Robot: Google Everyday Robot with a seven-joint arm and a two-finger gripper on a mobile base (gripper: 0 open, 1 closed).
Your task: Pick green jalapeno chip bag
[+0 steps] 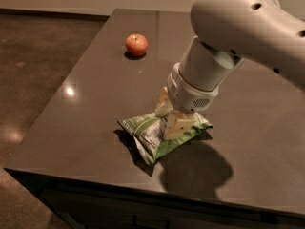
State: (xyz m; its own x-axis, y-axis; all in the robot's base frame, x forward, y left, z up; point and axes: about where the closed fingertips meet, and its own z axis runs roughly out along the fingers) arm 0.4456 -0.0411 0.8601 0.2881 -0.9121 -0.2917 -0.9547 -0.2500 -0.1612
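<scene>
The green jalapeno chip bag (pixel 150 135) is a crinkly light-green bag with a white label panel. It lies flat on the dark table (pixel 95 123), near the front edge. My gripper (pixel 169 119) is down on the bag's right half, coming from above. Its two cream fingers (pixel 176 127) are still apart, closing on the bag's middle. The bag still rests on the table. The gripper hides part of the bag's middle.
A red apple (pixel 137 45) sits at the back left of the table, well away from the bag. The table's front edge runs just below the bag, with dark floor (pixel 33 56) to the left.
</scene>
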